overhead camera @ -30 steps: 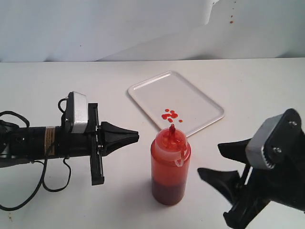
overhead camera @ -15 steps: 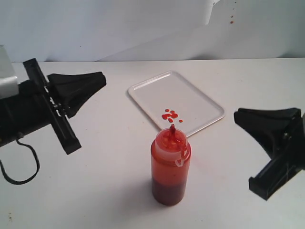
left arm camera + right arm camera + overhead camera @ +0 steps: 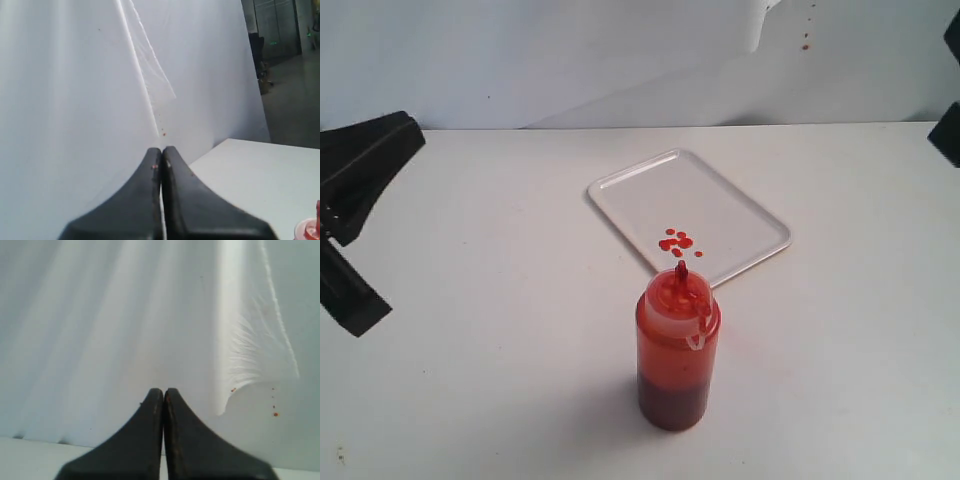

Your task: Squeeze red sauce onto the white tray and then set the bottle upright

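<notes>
Black left end effector (image 3: pixel 161 151) and right end effector (image 3: pixel 163 392), both pressed together, now farther from upright bottle (image 3: pixel 677 350).

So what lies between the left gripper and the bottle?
Nothing: in the exterior view, only bare table separates the left gripper from the bottle.

Bright, diffuse light fills the exterior view, leaving a faint soft shadow on the table (image 3: pixel 500 330) just left of the bottle (image 3: pixel 677 350), while both wrist views look soft, the backdrop (image 3: pixel 75 75) washed out.
</notes>
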Controlling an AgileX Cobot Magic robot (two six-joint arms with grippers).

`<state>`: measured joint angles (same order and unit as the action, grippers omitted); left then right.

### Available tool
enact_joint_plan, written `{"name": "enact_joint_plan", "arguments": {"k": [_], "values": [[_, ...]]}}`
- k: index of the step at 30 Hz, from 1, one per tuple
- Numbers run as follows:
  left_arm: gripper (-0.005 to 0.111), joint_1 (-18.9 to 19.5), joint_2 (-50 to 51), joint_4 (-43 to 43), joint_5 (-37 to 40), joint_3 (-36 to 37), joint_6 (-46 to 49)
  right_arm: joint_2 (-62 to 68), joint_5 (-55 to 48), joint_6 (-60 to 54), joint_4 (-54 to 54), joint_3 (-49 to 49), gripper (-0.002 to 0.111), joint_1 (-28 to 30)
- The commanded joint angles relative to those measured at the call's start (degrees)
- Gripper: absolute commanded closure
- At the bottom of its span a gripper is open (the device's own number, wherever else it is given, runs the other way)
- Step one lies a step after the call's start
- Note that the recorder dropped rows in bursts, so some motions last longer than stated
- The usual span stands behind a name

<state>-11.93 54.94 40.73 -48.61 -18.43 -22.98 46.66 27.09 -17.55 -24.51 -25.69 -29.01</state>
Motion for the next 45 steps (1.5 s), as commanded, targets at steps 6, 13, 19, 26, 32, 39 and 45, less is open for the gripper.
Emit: {"name": "enact_joint_plan", "arguments": {"k": [6, 13, 19, 26, 32, 39, 45], "values": [[0.107, 0.01, -11.81, -0.82, 2.14, 0.33, -0.55, -0.28, 1.15, -2.23, -6.19, -0.19, 0.108, 0.41], [0.107, 0.01, -15.67, -0.82, 2.14, 0.33, -0.55, -0.28, 1.15, -2.23, -6.17, -0.19, 0.108, 0.41], [0.107, 0.01, -15.67, -0.82, 2.18, 0.33, -0.55, -0.28, 1.15, -2.13, -6.17, -0.19, 0.108, 0.41], [0.107, -0.69, -16.58, -2.11, 14.48, 0.22, -2.72, -0.28, 1.15, -2.13, -6.17, -0.19, 0.108, 0.41], [0.107, -0.59, -25.81, -2.89, 42.25, 1.52, -16.26, -0.28, 1.15, -2.13, -6.17, -0.19, 0.108, 0.41], [0.107, 3.11, -44.01, -2.98, 51.75, 9.83, -16.00, -0.28, 1.15, -2.13, -6.17, -0.19, 0.108, 0.41], [0.107, 7.38, -54.94, -2.98, 51.95, 16.41, -16.13, -0.28, 1.15, -2.13, -6.17, -0.19, 0.108, 0.41]]}}
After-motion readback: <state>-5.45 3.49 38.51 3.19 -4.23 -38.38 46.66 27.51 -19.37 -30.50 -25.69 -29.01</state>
